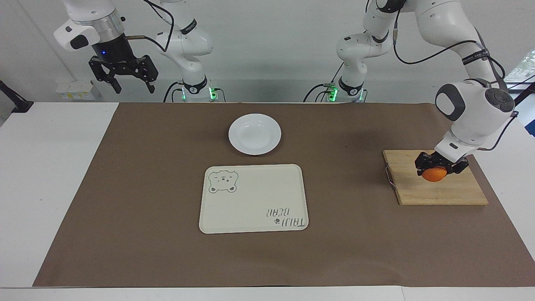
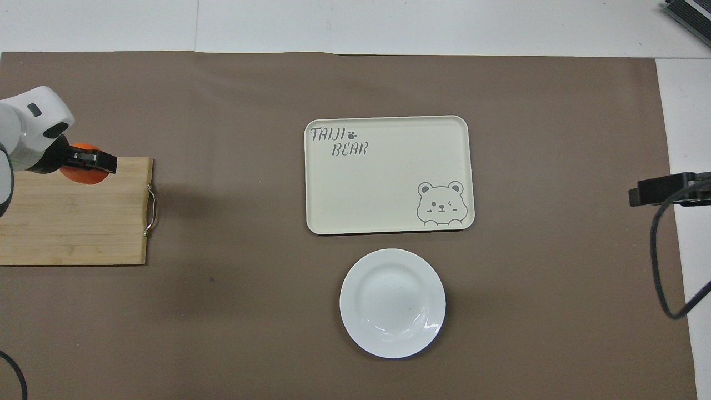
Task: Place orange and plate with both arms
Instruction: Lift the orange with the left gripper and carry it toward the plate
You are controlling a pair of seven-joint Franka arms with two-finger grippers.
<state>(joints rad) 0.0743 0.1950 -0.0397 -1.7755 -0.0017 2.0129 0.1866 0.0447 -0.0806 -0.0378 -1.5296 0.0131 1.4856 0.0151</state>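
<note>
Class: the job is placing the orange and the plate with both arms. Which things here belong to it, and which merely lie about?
Belong: orange, gripped by the left tool; plate; open right tool, waiting.
Lying about: bear tray; wooden board.

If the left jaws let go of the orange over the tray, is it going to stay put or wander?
Likely to roll: the orange is round, and the tray looks smooth and flat, though its low raised rim should probably stop it. It looks firm enough, holding its shape in the left gripper. The plate, being dished, would probably settle it better.
</note>
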